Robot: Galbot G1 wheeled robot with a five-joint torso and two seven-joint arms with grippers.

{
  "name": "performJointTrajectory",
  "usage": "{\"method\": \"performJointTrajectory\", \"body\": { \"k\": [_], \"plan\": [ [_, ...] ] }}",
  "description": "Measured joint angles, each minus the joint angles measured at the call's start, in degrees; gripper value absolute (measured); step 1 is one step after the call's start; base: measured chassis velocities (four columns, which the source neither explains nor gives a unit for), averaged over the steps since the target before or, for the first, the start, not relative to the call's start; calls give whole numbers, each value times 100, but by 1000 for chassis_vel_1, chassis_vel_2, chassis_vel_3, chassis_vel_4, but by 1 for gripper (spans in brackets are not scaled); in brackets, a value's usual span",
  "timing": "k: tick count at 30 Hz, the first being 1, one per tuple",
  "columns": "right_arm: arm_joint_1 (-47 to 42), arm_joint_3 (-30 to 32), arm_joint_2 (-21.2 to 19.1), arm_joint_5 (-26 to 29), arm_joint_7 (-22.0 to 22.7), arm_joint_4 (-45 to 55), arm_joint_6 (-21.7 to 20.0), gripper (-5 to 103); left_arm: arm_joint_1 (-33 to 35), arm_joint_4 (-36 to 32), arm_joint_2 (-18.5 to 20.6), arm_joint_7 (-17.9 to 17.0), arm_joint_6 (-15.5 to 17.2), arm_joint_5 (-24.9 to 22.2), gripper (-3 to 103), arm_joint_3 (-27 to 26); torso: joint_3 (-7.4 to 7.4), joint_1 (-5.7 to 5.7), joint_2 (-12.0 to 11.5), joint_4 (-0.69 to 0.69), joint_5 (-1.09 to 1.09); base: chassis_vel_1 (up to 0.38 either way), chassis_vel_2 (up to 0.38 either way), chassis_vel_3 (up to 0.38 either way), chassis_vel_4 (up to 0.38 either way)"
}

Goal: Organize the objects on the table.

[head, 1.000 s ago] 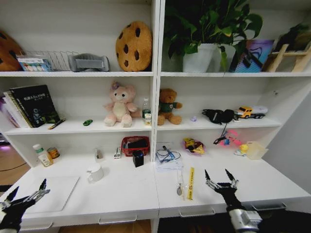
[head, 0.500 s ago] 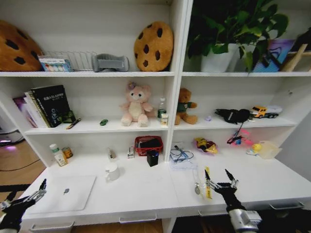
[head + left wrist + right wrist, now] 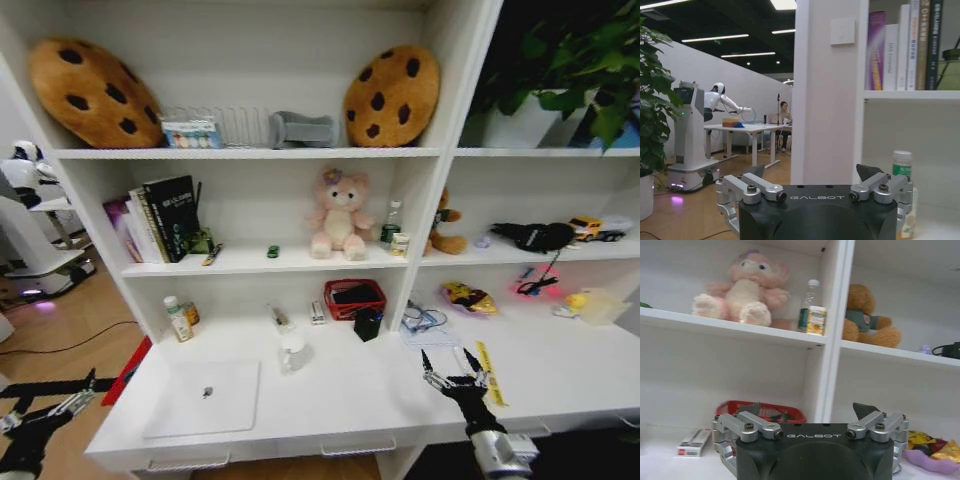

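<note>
We judge the main risk to be the left claw (image 3: pixel 48 410), fingers spread, hanging off the table's (image 3: pixel 330 400) left end: swinging in, it could clip the edge or shove the laptop (image 3: pixel 205 396). The right claw (image 3: pixel 453 377), also spread and holding nothing, hovers over the near right part. The laptop lies flat, closed, at near left, its long axis running left-right, slightly skewed.

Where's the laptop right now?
Head view: the laptop lies flat on the desk's left end, beside the white mug.
</note>
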Motion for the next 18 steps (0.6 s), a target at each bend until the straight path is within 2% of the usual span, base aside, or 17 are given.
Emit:
{"method": "performJointTrajectory", "body": {
  "k": [1, 2, 4, 5, 6, 10, 11, 13, 15, 18],
  "plan": [
    [-2, 0, 0, 0, 0, 0, 0, 100, 0, -1, 0, 1, 0, 0, 100, -1, 0, -1, 0, -3, 9, 320, 284, -315, -323],
    [-2, 0, 0, 0, 0, 0, 0, 100, 0, -1, 0, 1, 0, 0, 100, -1, 0, -1, 0, -3, 9, 320, 284, -315, -323],
    [-2, 0, 0, 0, 0, -1, 0, 100, 0, 0, 1, 0, 0, 0, 100, -1, 0, 0, 0, -1, 2, 320, 236, -287, -289],
    [-2, 0, 1, 0, 0, 1, 0, 100, 0, 1, 1, 1, 1, 0, 100, 0, 0, 0, 1, -3, -9, 221, 236, -150, -230],
    [-3, -1, 1, 0, 0, 0, 0, 100, -1, 0, 1, 1, 0, 0, 100, -1, -1, -1, 1, -5, 2, 162, 113, -85, -149],
    [0, 0, 1, 0, -1, 0, 0, 100, 0, 0, 1, 1, 0, 0, 100, -1, 0, 0, 0, 0, 0, 112, 59, -46, -105],
    [0, 0, 0, 0, -1, 0, 0, 100, 0, 1, 0, 1, 0, 0, 100, -1, 0, 0, 0, 1, -2, 0, 0, 0, 0],
    [0, 0, 1, 0, 0, 0, 0, 100, -1, -1, 0, 2, 0, 0, 100, -1, 1, 0, 0, -2, 9, -56, -40, 38, 27],
    [-2, 2, 0, 0, 0, -1, 0, 100, 0, -1, 0, 3, 0, 0, 100, 0, 1, 0, 0, -3, 2, -86, -80, 54, 48],
    [-2, 2, 0, 0, 1, -1, 0, 100, 0, -1, 0, 3, 0, 0, 100, 0, 1, -1, 0, -3, 6, -97, -70, 60, 51]
  ]
}}
